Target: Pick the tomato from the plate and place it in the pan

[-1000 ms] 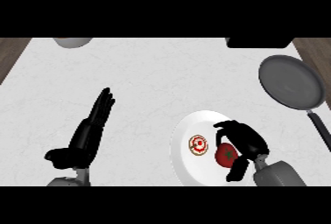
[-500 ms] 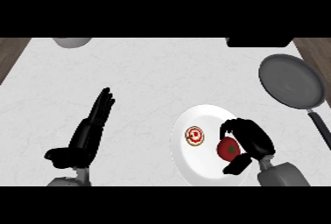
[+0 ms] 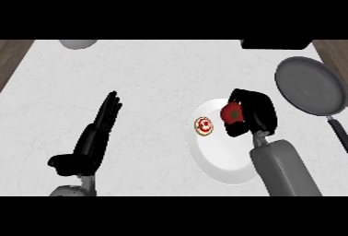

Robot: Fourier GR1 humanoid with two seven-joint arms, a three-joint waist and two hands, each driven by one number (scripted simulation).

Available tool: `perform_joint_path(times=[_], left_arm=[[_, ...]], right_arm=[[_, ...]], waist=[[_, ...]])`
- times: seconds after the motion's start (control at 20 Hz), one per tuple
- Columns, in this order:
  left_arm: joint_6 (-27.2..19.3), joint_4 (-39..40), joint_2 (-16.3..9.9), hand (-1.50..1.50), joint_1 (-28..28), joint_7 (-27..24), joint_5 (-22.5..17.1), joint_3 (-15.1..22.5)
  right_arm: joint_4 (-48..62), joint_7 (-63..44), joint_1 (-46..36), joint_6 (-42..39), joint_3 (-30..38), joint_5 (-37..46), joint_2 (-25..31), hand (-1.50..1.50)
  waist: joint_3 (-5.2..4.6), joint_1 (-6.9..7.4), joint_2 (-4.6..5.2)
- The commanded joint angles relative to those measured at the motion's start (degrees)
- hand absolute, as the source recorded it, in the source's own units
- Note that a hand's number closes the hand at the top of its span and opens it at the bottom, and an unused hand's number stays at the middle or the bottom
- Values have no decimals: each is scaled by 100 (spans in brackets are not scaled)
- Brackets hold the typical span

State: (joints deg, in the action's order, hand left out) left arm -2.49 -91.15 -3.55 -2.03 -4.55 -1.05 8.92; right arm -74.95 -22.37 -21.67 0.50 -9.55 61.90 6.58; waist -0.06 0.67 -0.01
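A red tomato with a green stem is held in my right hand, whose fingers curl round it above the far part of the white plate. A round red-and-white slice lies on the plate's left side. The grey pan sits at the right, its dark handle running toward the lower right. My left hand rests open on the left of the counter, fingers straight and pointing away.
A grey rounded object lies at the far left edge of the white counter. A dark object sits at the far right edge. Brown wood shows beyond the counter's left and right sides.
My right hand has closed on the tomato and lifted it up and away from the plate's near part, toward the pan. The left hand has not moved.
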Motion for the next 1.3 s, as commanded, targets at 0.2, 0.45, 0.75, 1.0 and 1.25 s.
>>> perform_joint_path(times=[0.2,0.45,0.75,1.0,1.25], left_arm=[[-113,9,89,0,72,-105,133,24],[-174,-170,222,0,114,116,163,145],[270,-132,-85,0,511,-368,-108,-102],[376,193,-174,0,-74,-139,-216,-379],[58,-147,111,0,160,-119,174,69]], right_arm=[[-759,-900,-597,745,451,445,-186,150],[-612,-987,-663,1362,1011,237,-266,150],[68,-323,-571,2111,1825,-537,-22,150],[1425,698,-869,2845,2450,-902,570,150],[2604,1239,-1294,3649,2863,-591,1355,150]], waist=[[5,-71,-9],[8,-45,2],[8,-15,13],[10,-1,33],[16,104,59]])
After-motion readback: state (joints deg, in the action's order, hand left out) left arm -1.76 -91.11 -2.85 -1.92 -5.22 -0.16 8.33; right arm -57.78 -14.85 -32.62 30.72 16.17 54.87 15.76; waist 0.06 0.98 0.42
